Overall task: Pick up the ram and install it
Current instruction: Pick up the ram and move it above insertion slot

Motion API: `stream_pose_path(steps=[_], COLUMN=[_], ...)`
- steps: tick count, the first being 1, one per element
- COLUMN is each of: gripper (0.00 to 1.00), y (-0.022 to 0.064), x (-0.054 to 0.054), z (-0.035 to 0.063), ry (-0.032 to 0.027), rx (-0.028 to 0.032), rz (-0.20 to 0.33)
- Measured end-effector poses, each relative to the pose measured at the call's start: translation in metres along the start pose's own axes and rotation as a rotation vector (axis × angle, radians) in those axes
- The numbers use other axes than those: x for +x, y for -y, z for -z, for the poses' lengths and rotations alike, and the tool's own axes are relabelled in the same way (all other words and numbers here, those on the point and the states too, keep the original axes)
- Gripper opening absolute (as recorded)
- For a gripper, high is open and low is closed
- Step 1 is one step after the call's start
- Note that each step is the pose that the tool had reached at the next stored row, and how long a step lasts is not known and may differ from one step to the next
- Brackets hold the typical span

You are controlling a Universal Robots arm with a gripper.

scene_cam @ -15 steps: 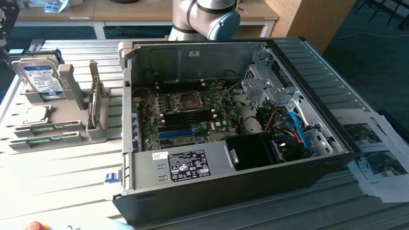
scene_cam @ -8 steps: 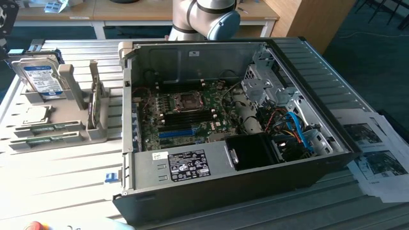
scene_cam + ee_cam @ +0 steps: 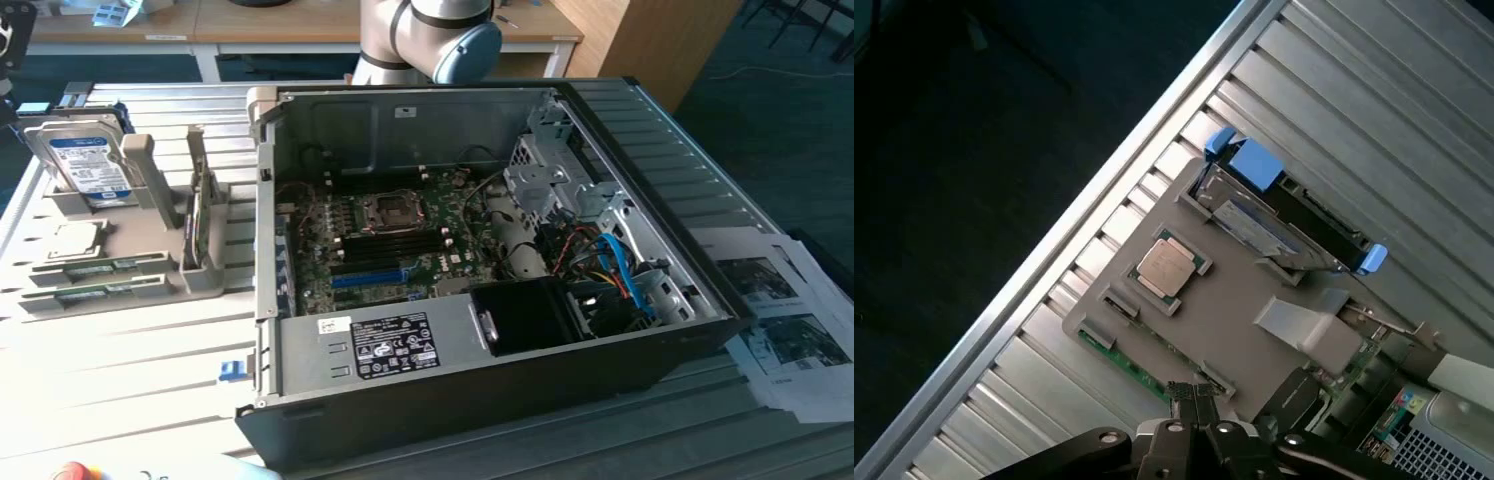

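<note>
Exterior view: the arm (image 3: 430, 38) is cut off by the frame edge, at twelve o'clock of the open metal case (image 3: 441, 120). The ram (image 3: 96, 268) lies flat in a grey holder (image 3: 140, 235) at nine o'clock. Wrist view: the hand (image 3: 1194, 392), pressed together (nothing held), hangs near the thin green ram (image 3: 1124, 362) above the ribbed metal counter (image 3: 1354, 90).

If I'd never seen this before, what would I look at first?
Probably the big open computer case in the middle of the exterior view, with its green motherboard showing inside. On the exterior view's left, a grey holder carries a silver-and-blue hard drive standing up. In the wrist view, the shut gripper points near the green ram lying along that holder's edge.
</note>
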State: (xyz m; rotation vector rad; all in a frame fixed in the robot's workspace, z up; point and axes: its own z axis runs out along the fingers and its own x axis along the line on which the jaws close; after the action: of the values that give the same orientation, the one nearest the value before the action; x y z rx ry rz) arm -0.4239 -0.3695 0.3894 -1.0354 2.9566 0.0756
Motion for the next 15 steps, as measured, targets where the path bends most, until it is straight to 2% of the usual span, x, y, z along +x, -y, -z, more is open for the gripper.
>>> stream_pose_path(steps=[15], gripper=[0.1], y=[0.0], x=[0.0], z=[0.0], ry=[-0.0115], rx=[-0.0063], rz=[0.266])
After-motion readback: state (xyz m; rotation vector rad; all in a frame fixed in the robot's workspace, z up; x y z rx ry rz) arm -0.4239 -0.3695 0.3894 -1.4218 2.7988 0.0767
